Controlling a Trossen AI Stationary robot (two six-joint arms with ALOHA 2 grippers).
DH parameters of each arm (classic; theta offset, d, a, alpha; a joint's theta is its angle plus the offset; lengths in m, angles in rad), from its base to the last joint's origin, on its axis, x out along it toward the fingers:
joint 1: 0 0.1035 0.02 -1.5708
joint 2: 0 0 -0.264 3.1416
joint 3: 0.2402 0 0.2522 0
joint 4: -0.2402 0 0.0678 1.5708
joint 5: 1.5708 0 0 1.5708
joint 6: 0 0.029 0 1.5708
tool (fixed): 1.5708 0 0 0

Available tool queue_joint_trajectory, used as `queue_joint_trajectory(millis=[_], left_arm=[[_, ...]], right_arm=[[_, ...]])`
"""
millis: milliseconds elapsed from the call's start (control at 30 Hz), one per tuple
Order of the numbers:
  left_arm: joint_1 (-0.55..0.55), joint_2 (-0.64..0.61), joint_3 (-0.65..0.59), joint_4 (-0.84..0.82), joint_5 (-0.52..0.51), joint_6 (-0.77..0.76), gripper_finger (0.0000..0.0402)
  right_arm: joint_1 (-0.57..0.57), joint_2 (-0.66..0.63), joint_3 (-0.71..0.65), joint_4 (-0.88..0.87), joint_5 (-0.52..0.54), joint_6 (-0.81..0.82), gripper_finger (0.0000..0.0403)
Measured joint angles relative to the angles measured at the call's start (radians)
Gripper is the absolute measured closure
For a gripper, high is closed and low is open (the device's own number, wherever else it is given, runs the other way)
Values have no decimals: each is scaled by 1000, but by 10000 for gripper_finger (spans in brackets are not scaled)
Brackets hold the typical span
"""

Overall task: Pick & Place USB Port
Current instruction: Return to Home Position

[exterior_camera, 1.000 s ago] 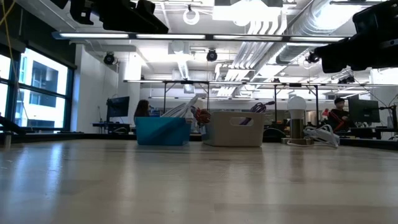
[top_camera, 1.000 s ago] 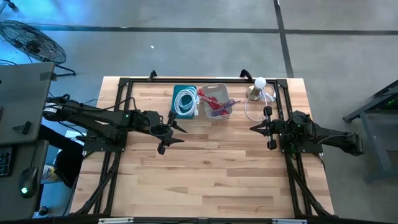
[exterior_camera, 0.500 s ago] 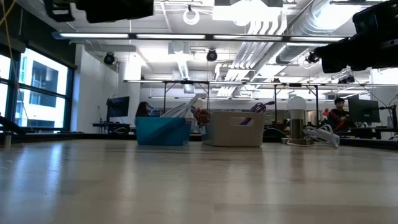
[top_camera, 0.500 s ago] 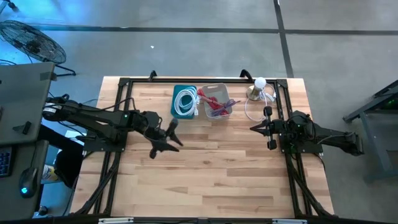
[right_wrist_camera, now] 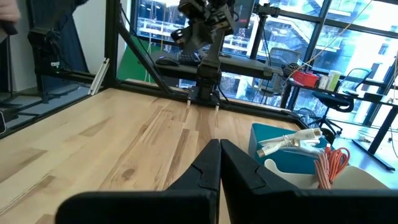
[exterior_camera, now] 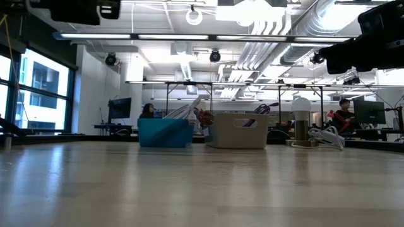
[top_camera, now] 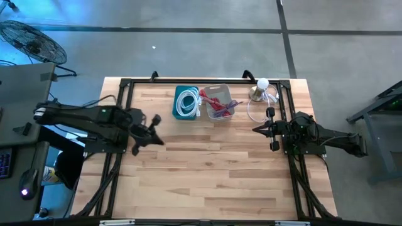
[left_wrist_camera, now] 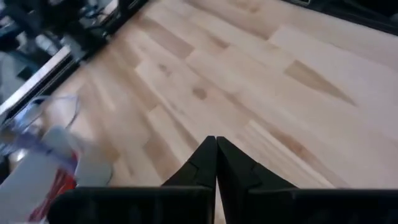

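I cannot make out a USB port as such. White cables (top_camera: 186, 100) lie coiled in a blue bin (top_camera: 178, 112), and red cables (top_camera: 217, 103) lie in a white bin (top_camera: 228, 113) beside it, at the table's far middle. My left gripper (top_camera: 157, 139) hangs shut above the table's left part with nothing in it; its fingers (left_wrist_camera: 216, 163) are together. My right gripper (top_camera: 254, 129) hangs shut at the right, pointing toward the left, its fingers (right_wrist_camera: 219, 163) together and holding nothing. Both are well clear of the bins.
A lamp with a white bulb (top_camera: 259, 86) and a looped white cord (top_camera: 254, 108) stands at the far right corner. A black frame (top_camera: 125, 88) runs along the table's left, far and right edges. Bare wood (top_camera: 207, 176) fills the near half. People (exterior_camera: 344, 110) sit in the room behind.
My left gripper has shut from about half open with nothing between its fingers. It has drawn back toward the table's left edge, away from the blue bin, and turned as it went.
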Motion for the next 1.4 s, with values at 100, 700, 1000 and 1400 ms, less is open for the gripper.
queue_joint_trajectory(millis=[100, 700, 1000, 1400], left_arm=[[0, -103, 0, -77, -37, -7, 400], [0, -746, -288, 105, -25, -18, 401], [0, -793, -392, 175, -133, -52, 401], [0, -792, -528, 288, -133, -52, 401]], right_arm=[[0, 0, 0, 0, 0, 0, 402], [0, 0, -1, 0, 0, 0, 402], [0, 0, -1, 0, 0, 0, 402], [0, 0, -1, 0, 0, 0, 402]])
